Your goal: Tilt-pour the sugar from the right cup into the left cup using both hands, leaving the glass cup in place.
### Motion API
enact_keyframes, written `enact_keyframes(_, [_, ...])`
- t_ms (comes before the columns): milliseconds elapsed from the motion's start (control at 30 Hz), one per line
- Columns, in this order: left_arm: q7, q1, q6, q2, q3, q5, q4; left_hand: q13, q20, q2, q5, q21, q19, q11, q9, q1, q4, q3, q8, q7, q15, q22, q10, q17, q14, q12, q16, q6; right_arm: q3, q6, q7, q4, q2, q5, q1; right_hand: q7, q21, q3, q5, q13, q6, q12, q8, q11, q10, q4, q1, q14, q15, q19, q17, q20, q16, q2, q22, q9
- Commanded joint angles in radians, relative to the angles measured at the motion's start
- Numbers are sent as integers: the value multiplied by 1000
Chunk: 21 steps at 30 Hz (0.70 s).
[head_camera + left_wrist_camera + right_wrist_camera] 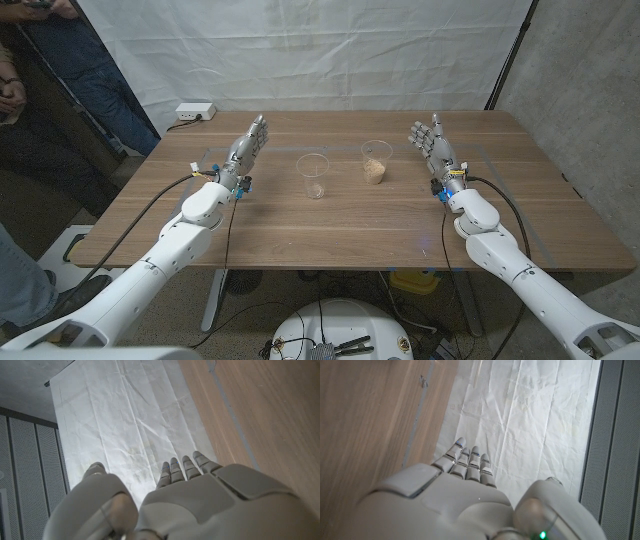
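While both robot hands wait with fingers spread and nothing held, the right robot hand (428,139) stands near the clear plastic cup holding pale brown sugar (376,162), and the left robot hand (249,145) near the empty clear glass cup (314,176). Both cups stand upright on the brown wooden table (330,235), long axes vertical, mouths up, close together mid-table. Judgement: reach-and-grasp pending. Grip the sugar cup low on its wall, steady the glass cup, tilt slowly with rim over rim.
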Motion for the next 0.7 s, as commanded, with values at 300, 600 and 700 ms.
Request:
enact_keyframes(300, [-23, 49, -54, 5, -21, -20, -28, 3, -30, 9, 8, 2, 8, 2, 5, 44, -23, 6, 9, 4, -4, 4, 22, 2, 22, 8, 5, 24, -8, 40, -81, -84, -58, -144, -82, -11, -7, 1, 2, 5, 26, 8, 9, -1, 34, -19, 27, 26, -3, 31, 3, -39, 5, -8, 5, 3])
enact_keyframes(600, [-28, 76, -70, 20, -25, -10, -44, 4, -26, 10, 8, 0, 11, 4, 6, 65, -33, 9, 11, 4, -4, 4, 39, 2, 40, 11, 7, 38, -13, 45, -126, -102, -73, -226, -105, -31, -16, -7, 2, 5, 40, 8, 8, -14, 45, -40, 50, 31, -15, 39, 3, -44, 0, -34, 5, 3])
enact_keyframes(700, [-28, 76, -70, 25, -22, 2, -45, 4, -25, 10, 7, -1, 11, 0, 6, 69, -36, 9, 9, 5, -6, 4, 35, 2, 34, 9, 4, 38, -14, 33, -168, -113, -80, -287, -112, -32, -22, -1, 10, 5, 30, 4, 3, -38, 47, -74, 104, 42, -28, 56, 2, -51, -1, -51, 4, 3])
